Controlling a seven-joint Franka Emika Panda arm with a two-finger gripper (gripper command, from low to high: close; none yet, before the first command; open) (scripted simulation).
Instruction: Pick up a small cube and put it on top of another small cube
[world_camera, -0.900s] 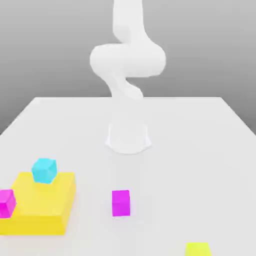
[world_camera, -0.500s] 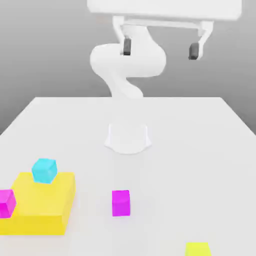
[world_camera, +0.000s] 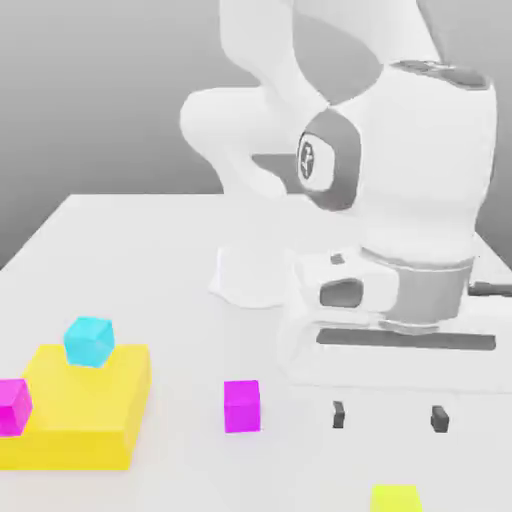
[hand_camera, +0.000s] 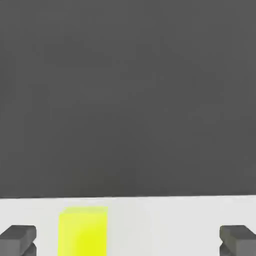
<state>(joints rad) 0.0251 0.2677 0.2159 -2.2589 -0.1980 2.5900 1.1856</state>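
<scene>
The tool (world_camera: 389, 416), spread wide, hangs above the small cube (world_camera: 396, 498) at the table (world_camera: 150, 250) edge.

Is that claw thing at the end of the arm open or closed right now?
Open. The gripper has its two dark fingertips set wide apart, nothing between them, above the small yellow-green cube.

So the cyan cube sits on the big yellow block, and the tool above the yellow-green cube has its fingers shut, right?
Not quite: the tool has its fingers wide apart, as the exterior view shows. The rest holds: the cyan cube sits on the big yellow block, and the tool hangs above the yellow-green cube.
</scene>
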